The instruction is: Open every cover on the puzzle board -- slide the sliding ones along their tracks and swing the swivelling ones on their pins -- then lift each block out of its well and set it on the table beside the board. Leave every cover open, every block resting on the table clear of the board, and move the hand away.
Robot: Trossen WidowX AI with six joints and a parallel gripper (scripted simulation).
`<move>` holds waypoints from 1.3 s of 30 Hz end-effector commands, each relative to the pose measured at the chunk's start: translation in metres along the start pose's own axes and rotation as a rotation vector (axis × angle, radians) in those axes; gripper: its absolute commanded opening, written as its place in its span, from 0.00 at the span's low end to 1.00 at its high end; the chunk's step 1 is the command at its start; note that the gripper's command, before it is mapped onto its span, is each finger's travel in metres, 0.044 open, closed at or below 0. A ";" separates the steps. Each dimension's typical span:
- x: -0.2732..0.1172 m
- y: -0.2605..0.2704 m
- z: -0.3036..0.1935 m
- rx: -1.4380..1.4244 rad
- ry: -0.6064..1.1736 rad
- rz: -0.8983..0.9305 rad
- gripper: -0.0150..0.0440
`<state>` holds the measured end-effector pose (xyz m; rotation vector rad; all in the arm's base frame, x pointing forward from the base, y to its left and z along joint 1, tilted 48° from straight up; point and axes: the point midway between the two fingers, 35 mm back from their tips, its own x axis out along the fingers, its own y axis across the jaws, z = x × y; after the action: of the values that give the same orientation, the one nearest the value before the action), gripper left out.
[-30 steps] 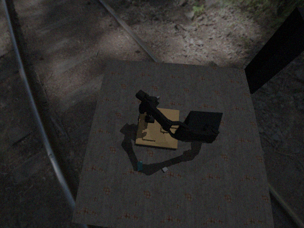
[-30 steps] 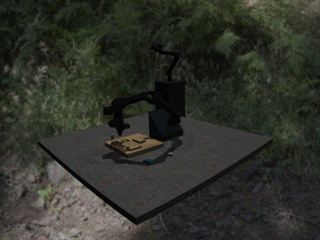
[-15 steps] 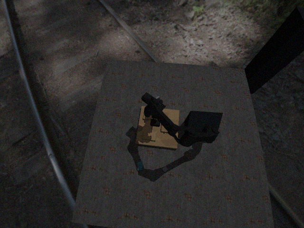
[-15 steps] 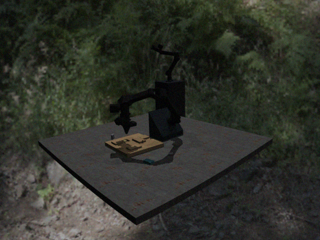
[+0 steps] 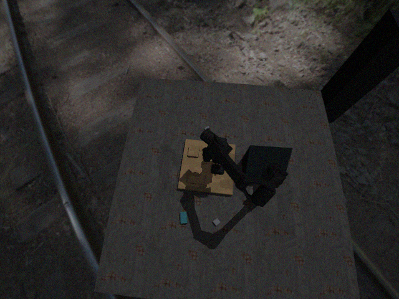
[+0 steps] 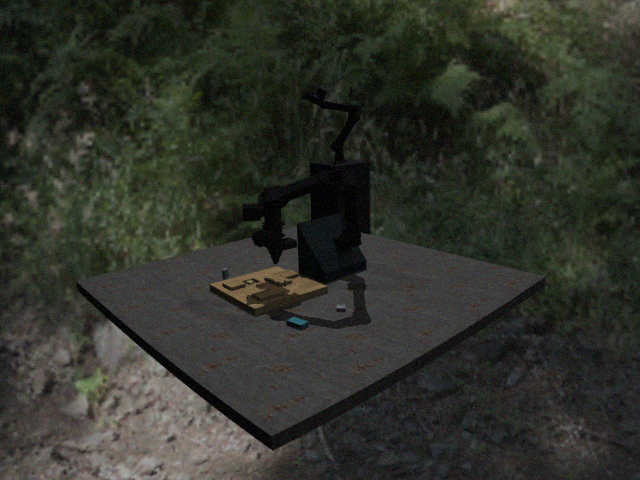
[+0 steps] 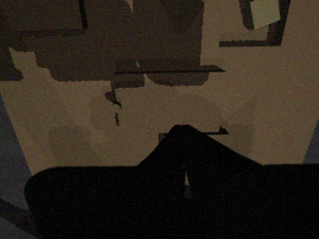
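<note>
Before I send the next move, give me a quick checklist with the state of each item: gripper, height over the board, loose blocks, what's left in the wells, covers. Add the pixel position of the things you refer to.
1. Gripper (image 5: 217, 169) (image 6: 276, 261) (image 7: 180, 131) shut with nothing between its fingers: ok.
2. Gripper tips above the puzzle board (image 5: 227, 189) (image 6: 315, 290) (image 7: 30, 144), not touching it: ok.
3. Teal block (image 5: 183, 217) (image 6: 297, 322) on the table, off the board: ok.
4. Small pale block (image 5: 216, 222) (image 6: 340, 308) on the table, off the board: ok.
5. Well at the wrist view's upper right emptied: not ok, a light block (image 7: 265, 13) shows in it.
6. Every cover fully open: cannot tell, shadow and the arm hide parts.
</note>
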<state>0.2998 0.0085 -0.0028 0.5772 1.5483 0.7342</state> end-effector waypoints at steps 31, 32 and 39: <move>0.006 0.026 -0.064 -0.003 -0.004 -0.002 0.25; 0.006 0.026 -0.064 -0.003 -0.004 -0.002 0.25; 0.006 0.026 -0.064 -0.003 -0.004 -0.002 0.25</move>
<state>0.2344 0.0231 0.0139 0.5839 1.5478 0.7321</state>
